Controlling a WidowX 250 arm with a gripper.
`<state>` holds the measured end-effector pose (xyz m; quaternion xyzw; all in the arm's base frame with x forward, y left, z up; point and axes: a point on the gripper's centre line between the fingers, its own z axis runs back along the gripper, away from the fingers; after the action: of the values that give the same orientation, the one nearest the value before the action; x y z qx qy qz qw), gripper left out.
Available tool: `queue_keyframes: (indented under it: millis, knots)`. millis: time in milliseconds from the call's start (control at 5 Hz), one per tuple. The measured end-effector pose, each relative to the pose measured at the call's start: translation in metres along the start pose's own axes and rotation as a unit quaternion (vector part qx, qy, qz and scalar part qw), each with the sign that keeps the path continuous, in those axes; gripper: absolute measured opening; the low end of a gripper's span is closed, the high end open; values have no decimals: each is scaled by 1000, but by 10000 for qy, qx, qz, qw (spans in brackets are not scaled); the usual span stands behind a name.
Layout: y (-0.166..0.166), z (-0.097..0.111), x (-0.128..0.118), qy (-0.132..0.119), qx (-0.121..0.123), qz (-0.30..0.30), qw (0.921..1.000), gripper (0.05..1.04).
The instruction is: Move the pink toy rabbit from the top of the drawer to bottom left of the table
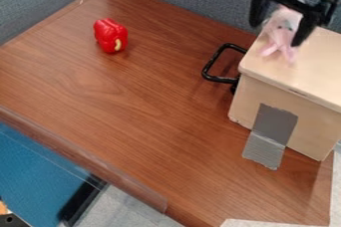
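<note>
On the drawer (pixel 316 66), pink rabbit (pixel 283 34), lengthwise up the view, legs lowest

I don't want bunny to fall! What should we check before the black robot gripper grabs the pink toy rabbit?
1. Pink toy rabbit on top of the light wooden drawer box: ok.
2. Black two-finger gripper over the rabbit: ok.
3. Its fingers apart: ok.
4. Rabbit held tight: not ok, the fingers are open.
5. Shiny red toy pepper away from the bottom left of the brown wooden table: ok, it's at upper left.
6. Fingertips clear of the box top: cannot tell.
</note>
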<state>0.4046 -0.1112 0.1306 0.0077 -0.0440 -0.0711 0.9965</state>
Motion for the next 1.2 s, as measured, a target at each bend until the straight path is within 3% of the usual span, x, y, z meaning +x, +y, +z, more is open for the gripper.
queue_keyframes:
  millis: [200, 600, 800, 1000, 1200]
  knots:
    - [-4, -17, -8, 198, -89, -47, 9998, 950]
    - [-11, -19, -10, 165, -335, -119, 9992, 405]
    - [-7, -13, -13, 50, -287, -177, 9994, 242]
    - [12, 10, -27, -186, -236, 19, 9995, 159]
    - [49, 13, -63, -160, -102, 497, 9986, 117]
